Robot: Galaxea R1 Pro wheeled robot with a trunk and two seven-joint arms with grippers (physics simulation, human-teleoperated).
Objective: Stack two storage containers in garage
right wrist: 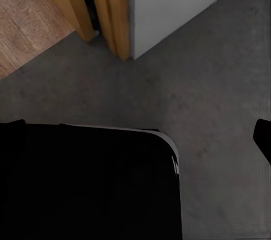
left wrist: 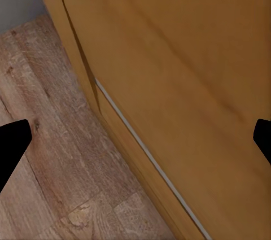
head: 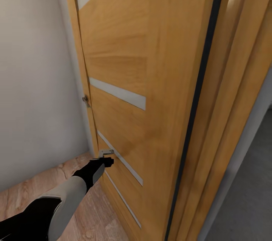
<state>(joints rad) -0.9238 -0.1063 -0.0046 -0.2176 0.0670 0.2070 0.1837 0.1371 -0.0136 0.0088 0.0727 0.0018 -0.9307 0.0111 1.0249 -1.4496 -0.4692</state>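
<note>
Robot is jammed up against a wooden door (head: 151, 63) at the threshold, grey concrete floor (right wrist: 214, 70) of the garage on the near side, wood-plank floor past the door frame (right wrist: 110, 8). No red bins anywhere in these views, so I can't say where the storage containers are; likely not carried, since both end effectors look empty.

Left end effector (head: 107, 161) sits right at the door face, near a small metal hinge or bracket (head: 105, 152). In its wrist view the fingertips (left wrist: 12, 141) stand wide apart, nothing between them. Right end effector: fingertip (right wrist: 263, 134) at the frame's edge, spread apart too, hanging over the robot's dark base (right wrist: 84, 183).

Risks, as a guess:
- left arm (head: 64, 199) scraping or snagging on the door if the base rolls forward
- door swinging back onto the arm
- base clipping the frame on the way through
</note>
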